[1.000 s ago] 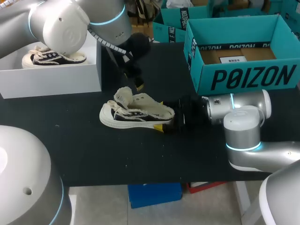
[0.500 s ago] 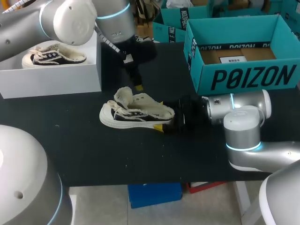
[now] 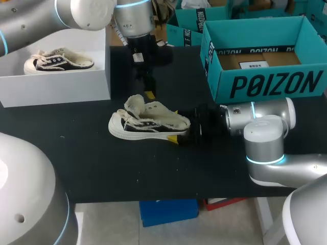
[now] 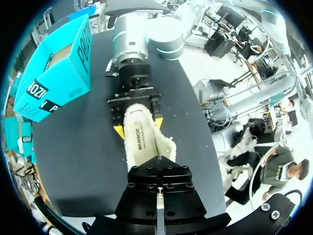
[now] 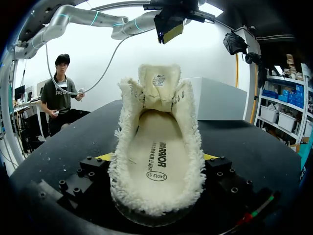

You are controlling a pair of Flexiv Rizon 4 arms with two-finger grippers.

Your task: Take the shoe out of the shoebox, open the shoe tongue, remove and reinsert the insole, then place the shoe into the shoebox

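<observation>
A black low shoe (image 3: 148, 123) with a cream fleece lining lies on its sole mid-table, toe to the left, tongue folded up. My right gripper (image 3: 180, 133) has the heel between its yellow-tipped fingers (image 5: 104, 157), which touch it from both sides. In the right wrist view the insole (image 5: 156, 156) lies flat inside the shoe (image 5: 156, 196). My left gripper (image 3: 149, 94) hangs shut and empty just above and behind the shoe's collar. In its own view its fingers (image 4: 159, 193) meet over the shoe (image 4: 143, 142). My right gripper (image 4: 138, 128) shows beyond.
A white shoebox (image 3: 76, 81) at the back left holds a second, matching shoe (image 3: 59, 61). An open teal box (image 3: 265, 84) stands at the back right, close behind my right arm. More teal boxes (image 3: 186, 25) stand behind it.
My left gripper has closed from open to shut with nothing in it, and it turned almost in place. The shoe and right arm stayed still.
</observation>
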